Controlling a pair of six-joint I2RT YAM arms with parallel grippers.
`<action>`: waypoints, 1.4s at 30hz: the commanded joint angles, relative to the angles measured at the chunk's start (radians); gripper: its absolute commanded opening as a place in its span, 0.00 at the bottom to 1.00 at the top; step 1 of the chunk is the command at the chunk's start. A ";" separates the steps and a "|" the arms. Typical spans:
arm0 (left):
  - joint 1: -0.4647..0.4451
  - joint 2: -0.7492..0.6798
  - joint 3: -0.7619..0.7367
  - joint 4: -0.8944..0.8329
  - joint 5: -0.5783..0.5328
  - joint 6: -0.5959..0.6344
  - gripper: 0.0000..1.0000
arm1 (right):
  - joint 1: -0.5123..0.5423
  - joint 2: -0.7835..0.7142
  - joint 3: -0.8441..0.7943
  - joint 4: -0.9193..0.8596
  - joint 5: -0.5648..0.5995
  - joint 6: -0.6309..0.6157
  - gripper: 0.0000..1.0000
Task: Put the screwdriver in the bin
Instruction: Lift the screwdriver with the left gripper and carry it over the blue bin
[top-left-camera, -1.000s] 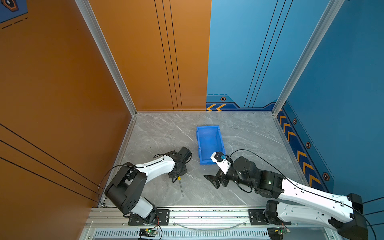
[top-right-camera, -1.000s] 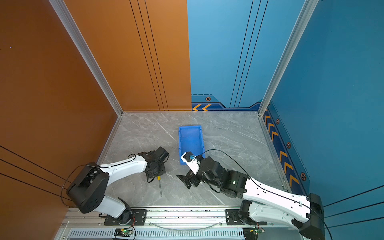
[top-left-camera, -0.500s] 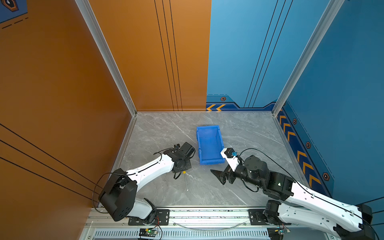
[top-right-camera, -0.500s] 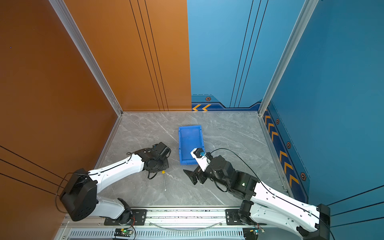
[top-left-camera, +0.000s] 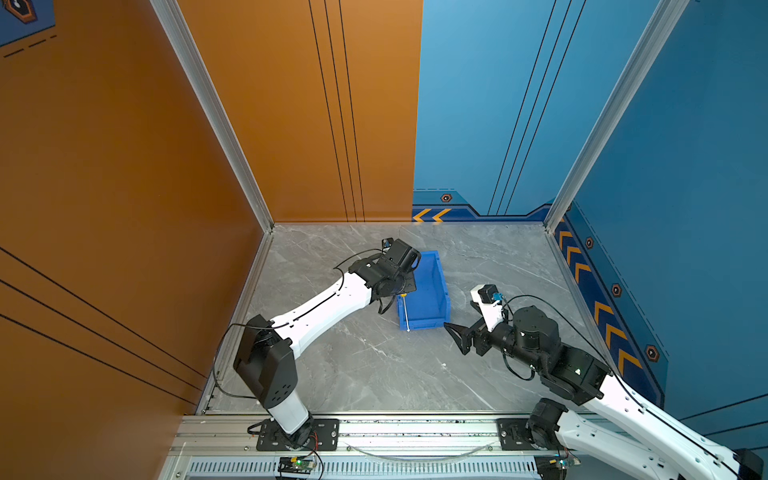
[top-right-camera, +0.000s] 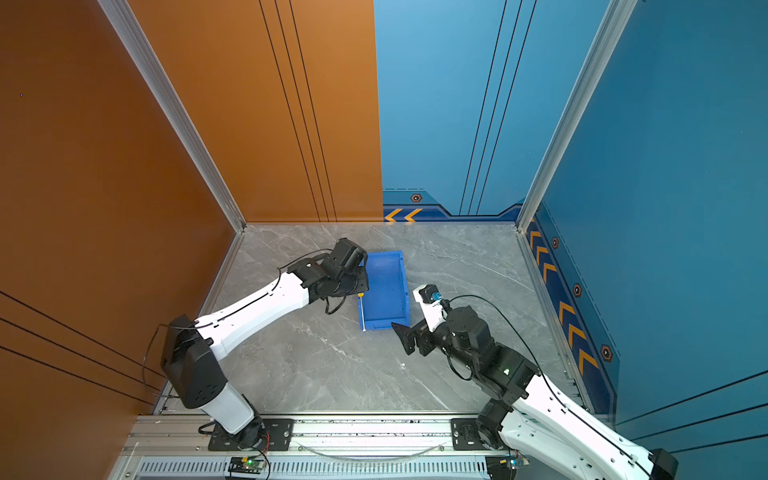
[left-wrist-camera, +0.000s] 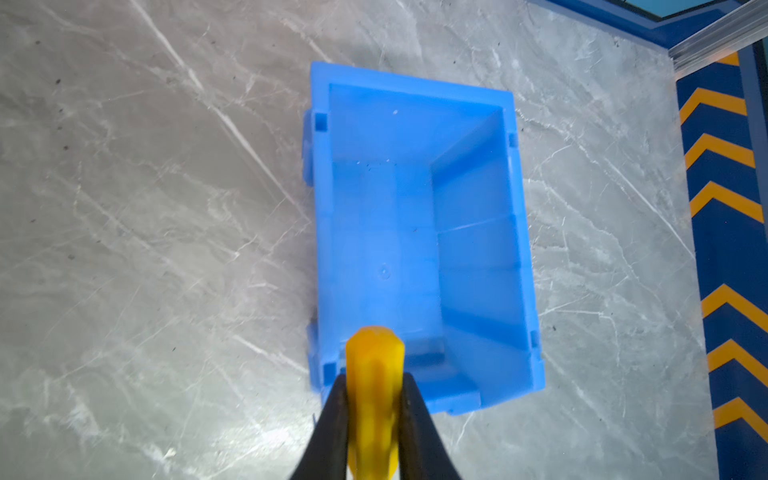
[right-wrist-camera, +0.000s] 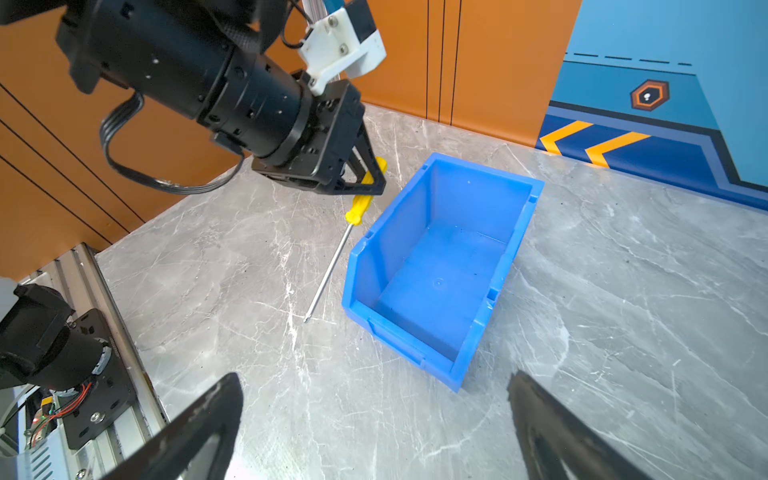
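Two black fingers (left-wrist-camera: 338, 419) of the left gripper (left-wrist-camera: 374, 415) were clamped tight on the screwdriver (right-wrist-camera: 353, 208), squeezing its yellow handle from both sides in the left wrist view, with the handle's rounded end poking out past the fingertips. From the right wrist view the tool was up off the table and tilted, handle high inside the left gripper (right-wrist-camera: 365, 183), thin silver shaft slanting down with its tip close to the grey marble table (right-wrist-camera: 257, 374); whether the tip touched, I could not tell. In both top views the screwdriver (top-left-camera: 403, 309) hung along the left wall of the bin (top-left-camera: 436, 291), its tip showing near the front left corner of the bin (top-right-camera: 390, 286), the handle just at the wall's edge. So it was outside the bin, right beside it, and the blue bin (right-wrist-camera: 440, 266) sat empty with its low lip toward the rail. Further out, the right gripper (top-left-camera: 457, 338) hovered near the bin's front right corner with its jaws spread wide and nothing between them, both fingers framing the lower edge of the right wrist view. Around the table stood orange and blue walls.
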 joint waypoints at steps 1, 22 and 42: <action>-0.009 0.101 0.110 -0.016 -0.015 0.043 0.00 | -0.028 -0.020 -0.003 -0.058 -0.042 0.016 1.00; -0.005 0.491 0.448 -0.019 -0.105 0.023 0.00 | -0.077 -0.052 0.005 -0.124 -0.008 0.045 1.00; -0.001 0.616 0.459 -0.030 -0.166 -0.010 0.00 | -0.114 -0.045 -0.002 -0.124 0.014 0.048 1.00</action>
